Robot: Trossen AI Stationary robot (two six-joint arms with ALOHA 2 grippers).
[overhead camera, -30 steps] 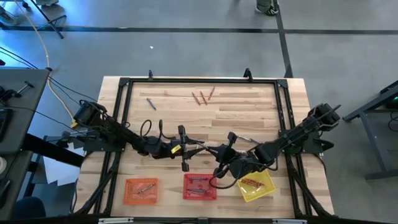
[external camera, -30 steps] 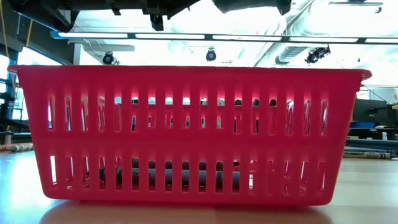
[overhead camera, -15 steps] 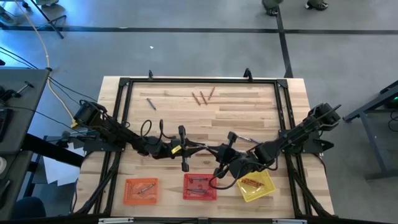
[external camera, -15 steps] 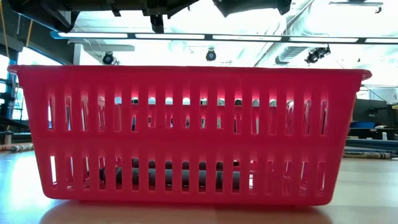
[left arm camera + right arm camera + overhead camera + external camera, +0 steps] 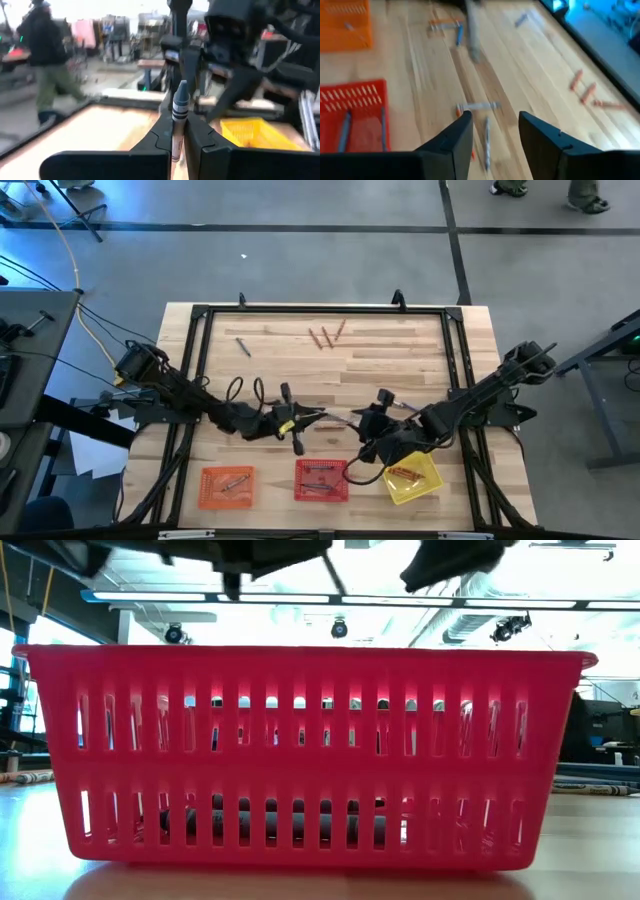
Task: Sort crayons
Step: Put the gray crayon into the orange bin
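Note:
My left gripper (image 5: 312, 418) hovers over the table's middle, shut on a grey-silver crayon (image 5: 179, 107). Facing it, my right gripper (image 5: 495, 131) stands open with nothing between its fingers, a short way toward the table's right (image 5: 374, 422). Loose crayons lie flat on the boards below it (image 5: 486, 139). More crayons lie at the far side: reddish ones (image 5: 326, 335) and a grey one (image 5: 242, 345). Grey crayons rest on the floor of the red basket (image 5: 300, 755). My left gripper pinches the crayon's wrapped lower body (image 5: 175, 142) between its two fingers. The crayon lies along the fingers, and its pointed end (image 5: 182, 86) sticks out past the fingertips. The fingers reach about level toward the table's right. The crayon is lifted clear of the table.
Three mesh baskets stand in a row along the near edge: orange (image 5: 225, 485), red (image 5: 322, 480) and yellow (image 5: 412, 477), each holding crayons. A black frame (image 5: 200, 360) borders the table. A person walks in the room beyond (image 5: 47, 60).
The two grippers stood tip to tip over the table's middle. My right gripper has drawn back toward the table's right edge, leaving a gap. The crayon has passed from my right gripper to my left gripper, which has barely moved.

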